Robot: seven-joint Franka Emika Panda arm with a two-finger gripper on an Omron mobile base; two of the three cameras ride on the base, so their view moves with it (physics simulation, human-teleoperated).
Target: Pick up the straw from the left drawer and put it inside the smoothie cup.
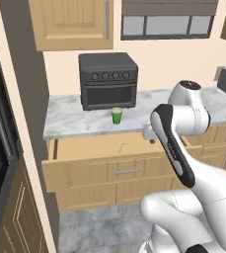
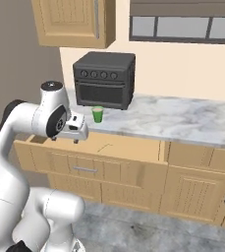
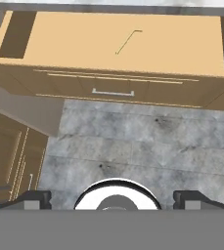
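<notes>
Hand view looks down over the left drawer (image 3: 108, 49), which is pulled out from under the table so that its flat wooden floor is exposed; the straw (image 3: 128, 41) is seen lying on that floor toward the far side, roughly midway along the width, well apart from the drawer walls, where it can be reached from above. Its far end appears bent sideways, though it is too thin for that to be judged firmly. The smoothie cup (image 1: 116, 115) is set upright on the marble table (image 1: 70, 121), just in front of the black toaster oven (image 1: 108, 80) and behind the open drawer, so the carry from drawer to cup is judged to be short. The end effector (image 2: 77, 134) is held up in front of the drawer, over the floor, toward its right part in the left base view, with its fingers (image 3: 35, 199) spread wide and nothing between them. The arm is folded, with the elbow raised and the wrist turned downward, so the hand camera faces the drawer front and the tiled floor (image 3: 133, 141). The straw is not yet touched.
</notes>
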